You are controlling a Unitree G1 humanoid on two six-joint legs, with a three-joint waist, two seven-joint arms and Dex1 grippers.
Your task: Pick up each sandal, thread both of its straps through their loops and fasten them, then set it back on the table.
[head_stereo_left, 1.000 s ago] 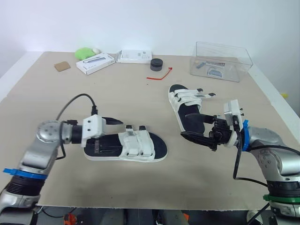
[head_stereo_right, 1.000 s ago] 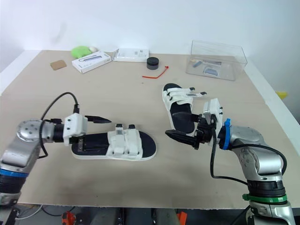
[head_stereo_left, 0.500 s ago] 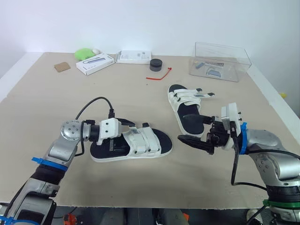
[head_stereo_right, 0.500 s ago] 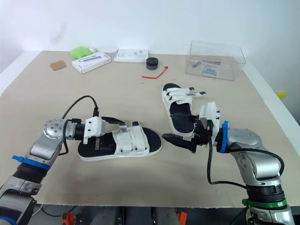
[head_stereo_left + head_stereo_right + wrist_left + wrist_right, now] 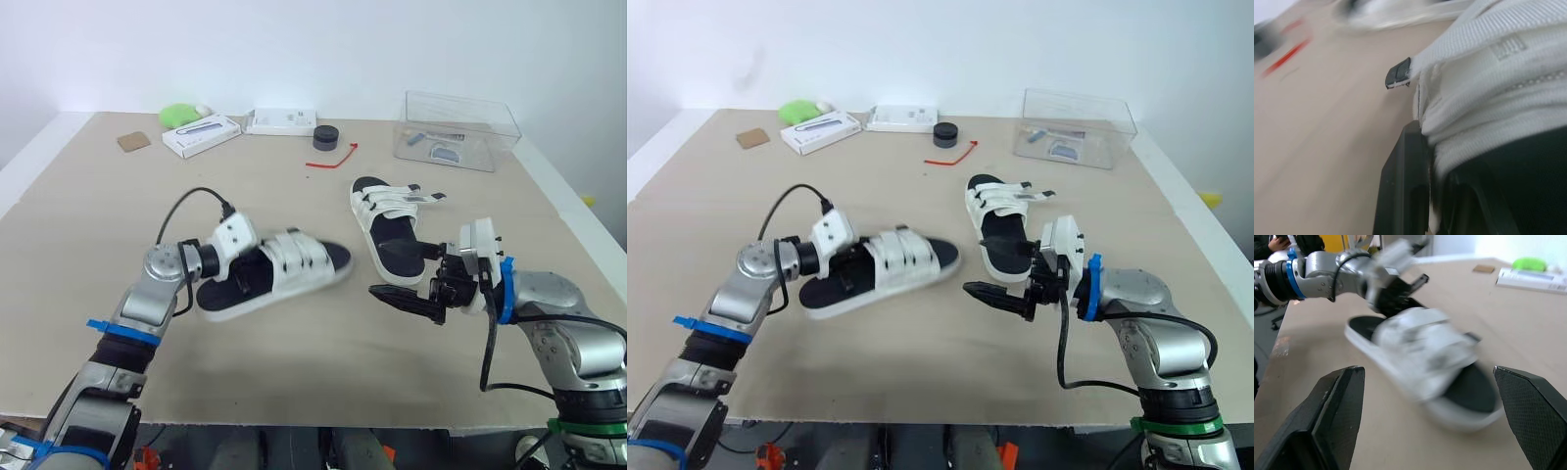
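A white-strapped, black-soled sandal (image 5: pixel 279 272) hangs tilted just above the table, left of centre. My left gripper (image 5: pixel 242 262) is shut on it near the heel-side strap. In the left wrist view one black finger (image 5: pixel 1403 186) presses against the white straps (image 5: pixel 1488 83). The second sandal (image 5: pixel 390 223) lies flat at centre right, its strap ends sticking out loose. My right gripper (image 5: pixel 390 269) stands open beside that sandal's near end, holding nothing. Between its two wide-apart fingers (image 5: pixel 1334 411) the right wrist view shows the lifted sandal (image 5: pixel 1425 347).
A clear plastic box (image 5: pixel 460 127) stands at the back right. Along the far edge are a black round cap (image 5: pixel 326 135), a red tie (image 5: pixel 331 157), two white boxes (image 5: pixel 201 134) (image 5: pixel 281 119), a green object (image 5: pixel 178 114) and a brown card (image 5: pixel 128 142).
My left gripper moved in from the sandal's heel, shut on it, then lifted and turned it toward the table's middle. The right gripper stayed open, nearly still.
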